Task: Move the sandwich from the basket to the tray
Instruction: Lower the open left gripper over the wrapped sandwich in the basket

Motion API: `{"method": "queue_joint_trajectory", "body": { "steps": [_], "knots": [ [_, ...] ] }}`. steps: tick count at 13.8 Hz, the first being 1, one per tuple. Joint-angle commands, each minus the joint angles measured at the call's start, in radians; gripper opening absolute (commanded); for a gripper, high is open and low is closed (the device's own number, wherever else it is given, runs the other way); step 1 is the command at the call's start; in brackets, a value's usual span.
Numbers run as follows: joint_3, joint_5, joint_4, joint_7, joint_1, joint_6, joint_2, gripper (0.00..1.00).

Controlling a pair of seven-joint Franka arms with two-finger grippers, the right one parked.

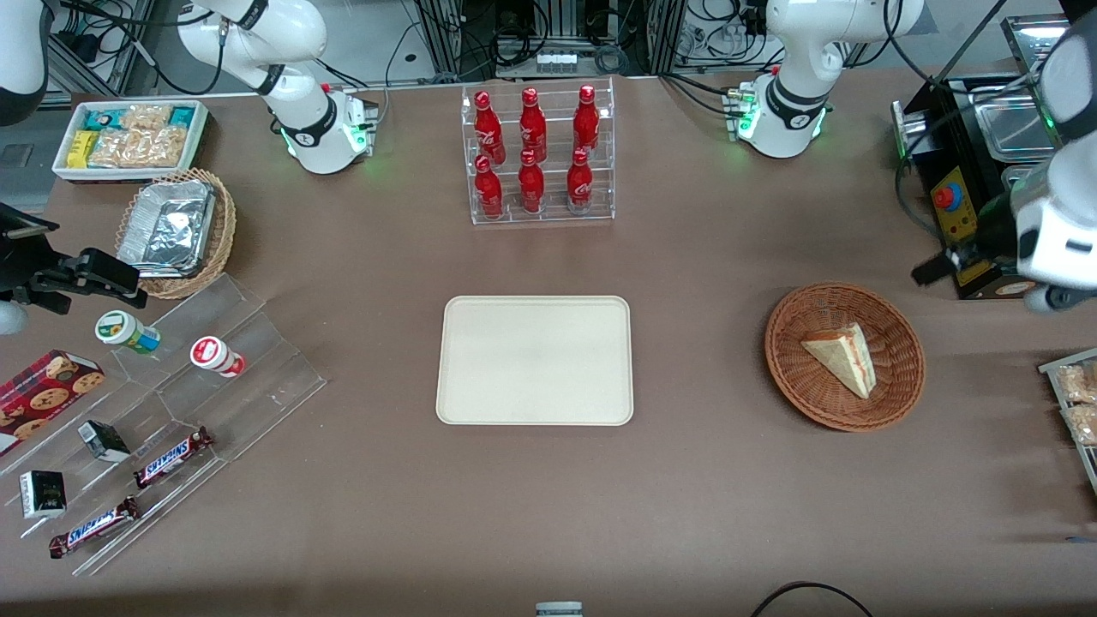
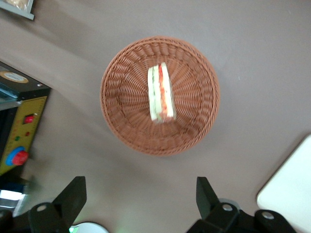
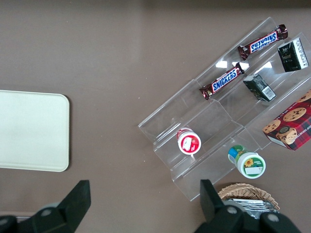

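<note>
**Op:** On my wrist feed the left gripper [image 2: 137,204] has its fingers [image 2: 73,196] spread wide with nothing between them and nothing touching them. It hangs in the air above the table, looking straight down on the basket [image 2: 121,97].

**Obs:** And the sandwich?

**Op:** The sandwich [image 2: 161,92] lies in the middle of the basket, its red and green filling edge turned up toward my wrist camera. From the front I see it as a pale wedge [image 1: 842,355] in the reddish wicker bowl [image 1: 797,377], which sits toward the working arm's end of the table.

**Obs:** What's around it?

**Op:** The tray [image 1: 535,360] lies flat at mid-table, well apart from the basket, with bare brown tabletop between them. A corner of the tray [image 2: 286,194] shows in my wrist feed too. A black control box with a red button [image 1: 947,199] stands near the basket, farther from the front camera. A clear rack of red bottles [image 1: 536,154] stands farther from the front camera than the tray. Nothing lies over the sandwich.

**Obs:** Arm pose?

**Op:** The left arm [image 1: 1058,227] shows at the frame edge in the front view, its wrist raised above the table beside the control box, higher than the basket.
</note>
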Motion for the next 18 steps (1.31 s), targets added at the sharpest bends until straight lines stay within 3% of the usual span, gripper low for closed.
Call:
{"method": "queue_joint_trajectory", "body": {
  "steps": [1,6,10,18],
  "knots": [
    [-0.002,0.004,-0.084,-0.136,0.0,0.129,0.021,1.0],
    [0.001,0.001,-0.174,-0.29,-0.001,0.292,0.124,1.0],
    [0.001,0.001,-0.312,-0.346,-0.008,0.479,0.135,1.0],
    [0.005,0.004,-0.451,-0.351,0.006,0.696,0.172,1.0]
  ]
}}
